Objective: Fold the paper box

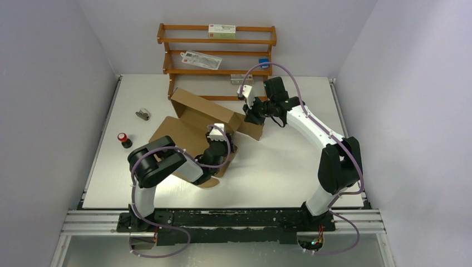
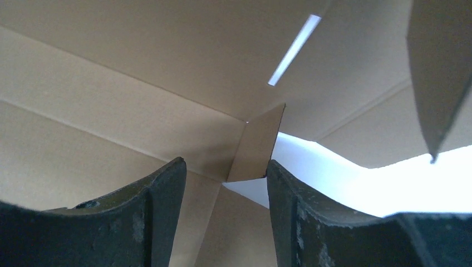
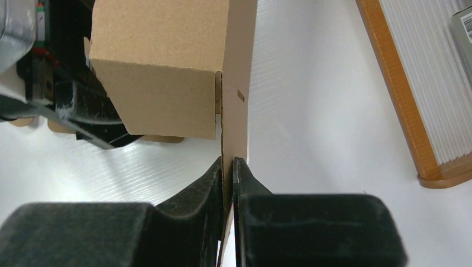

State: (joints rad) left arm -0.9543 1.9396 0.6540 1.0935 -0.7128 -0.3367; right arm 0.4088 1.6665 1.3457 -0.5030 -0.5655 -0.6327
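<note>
Pale walls (image 1: 50, 83), white table (image 1: 278, 167), wooden rack (image 1: 217, 40)

On left arm (image 1: 158, 167) and right arm (image 1: 311, 125): black joint housings, white link shells, a white block at each wrist. A mauve cable (image 1: 276, 64) runs along each arm and loops out beside the base rail (image 1: 222, 219). On left gripper (image 2: 225, 169) and right gripper (image 3: 227, 161): fingers matte black, curved, scuffed grey.

The half-folded paper box (image 1: 192, 114) fills the middle of the desk (image 1: 284, 167), and its raised cardboard panels wall in the left gripper (image 2: 225, 164). A wooden rack (image 1: 183, 40) blocks the far edge. A small grey object (image 1: 143, 114) and a red-capped bottle (image 1: 123, 139) sit left. Open room lies near right.
</note>
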